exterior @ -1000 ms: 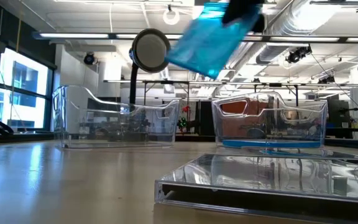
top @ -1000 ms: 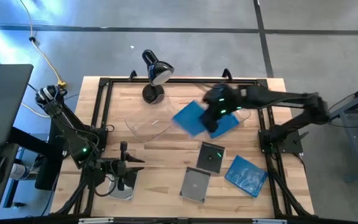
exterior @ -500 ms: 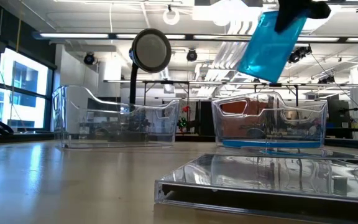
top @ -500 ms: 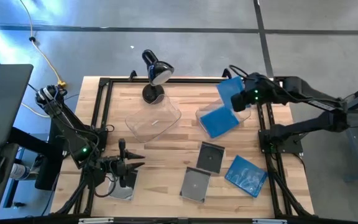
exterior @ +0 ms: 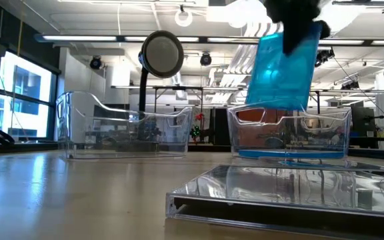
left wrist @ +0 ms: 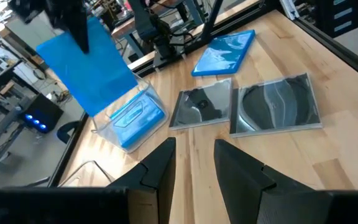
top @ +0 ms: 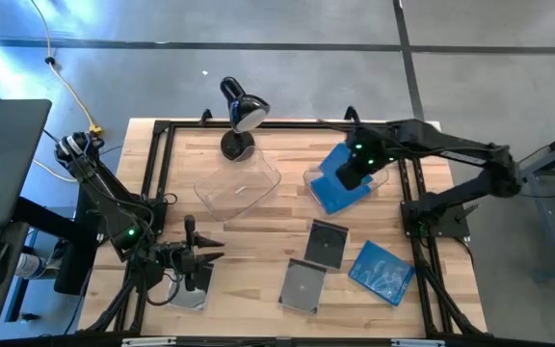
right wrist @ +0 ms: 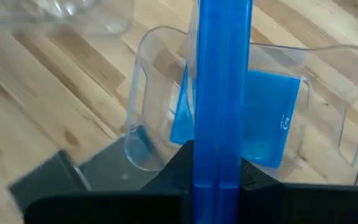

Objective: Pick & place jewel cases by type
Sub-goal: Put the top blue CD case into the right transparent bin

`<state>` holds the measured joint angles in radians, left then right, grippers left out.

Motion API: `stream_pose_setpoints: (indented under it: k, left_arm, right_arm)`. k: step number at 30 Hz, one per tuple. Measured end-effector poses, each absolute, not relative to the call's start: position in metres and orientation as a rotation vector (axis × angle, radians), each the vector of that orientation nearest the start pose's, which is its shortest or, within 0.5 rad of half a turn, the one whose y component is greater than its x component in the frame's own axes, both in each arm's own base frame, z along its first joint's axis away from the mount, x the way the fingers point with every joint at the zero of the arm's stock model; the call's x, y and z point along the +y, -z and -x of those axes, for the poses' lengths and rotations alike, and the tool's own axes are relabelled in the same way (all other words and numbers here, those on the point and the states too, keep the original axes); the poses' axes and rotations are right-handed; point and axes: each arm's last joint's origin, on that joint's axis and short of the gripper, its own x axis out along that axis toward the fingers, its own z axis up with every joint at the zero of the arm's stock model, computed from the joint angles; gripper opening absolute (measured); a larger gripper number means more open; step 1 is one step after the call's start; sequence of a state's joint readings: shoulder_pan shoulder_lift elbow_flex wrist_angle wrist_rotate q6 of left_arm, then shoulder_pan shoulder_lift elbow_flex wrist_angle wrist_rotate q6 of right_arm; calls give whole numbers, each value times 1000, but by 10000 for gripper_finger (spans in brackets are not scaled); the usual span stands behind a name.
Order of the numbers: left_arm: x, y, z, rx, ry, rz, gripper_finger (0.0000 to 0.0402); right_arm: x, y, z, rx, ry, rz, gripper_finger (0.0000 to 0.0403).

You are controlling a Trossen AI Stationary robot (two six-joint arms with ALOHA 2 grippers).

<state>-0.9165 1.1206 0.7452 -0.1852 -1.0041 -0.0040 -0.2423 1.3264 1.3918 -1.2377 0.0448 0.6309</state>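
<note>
My right gripper (top: 353,172) is shut on a bright blue jewel case (exterior: 284,67) that hangs over the right clear bin (exterior: 339,130). Another blue case (right wrist: 272,118) lies flat on that bin's floor. Two dark cases (top: 328,243) (top: 303,286) and a blue case (top: 383,270) lie flat on the table at near right. My left gripper (left wrist: 191,155) waits open at the near left with nothing between its fingers. My right gripper pinches the blue case between its two fingers at its upper edge (right wrist: 221,163). The fingers come steeply from above. The case hangs almost upright below them, seen edge-on in the right wrist view. Its lower edge (exterior: 272,103) is about level with the bin's rim, clear of it.
A second clear bin (top: 239,188) stands left of the first, with nothing showing in it. A black desk lamp (top: 239,116) stands at the far edge behind it. A clear case (exterior: 292,193) lies close to the low camera. A black frame (top: 157,164) borders the table.
My right gripper has carried the blue case from between the two bins toward the table's far right, then back a little over the right bin and lower. The gripper has tipped downward, and the case has swung from a slant to almost upright.
</note>
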Motion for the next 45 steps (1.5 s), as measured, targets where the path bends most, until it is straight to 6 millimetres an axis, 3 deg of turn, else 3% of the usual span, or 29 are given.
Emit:
stream_pose_setpoints:
  k: [8, 13, 24, 32, 39, 45]
  left_arm:
    - [-164, -263, -157, 323, -78, -454, 108]
    - [-165, -262, -157, 331, -43, -444, 108]
    - [-166, -262, -157, 333, -34, -435, 108]
    - [-166, -262, -157, 338, -17, -416, 108]
    - [-166, -262, -157, 338, -14, -415, 108]
    - [-166, -262, -157, 335, -21, -415, 108]
  right_arm:
    - [-76, -315, -263, 1164, 451, -722, 19]
    - [-91, -307, -259, 1231, 502, -750, 19]
    - [-120, -309, -255, 1122, 533, -862, 19]
    - [-119, -307, -253, 1130, 574, -921, 20]
    - [-120, -264, -254, 1114, 585, -982, 20]
    - [-131, -250, -262, 966, 474, -1010, 22]
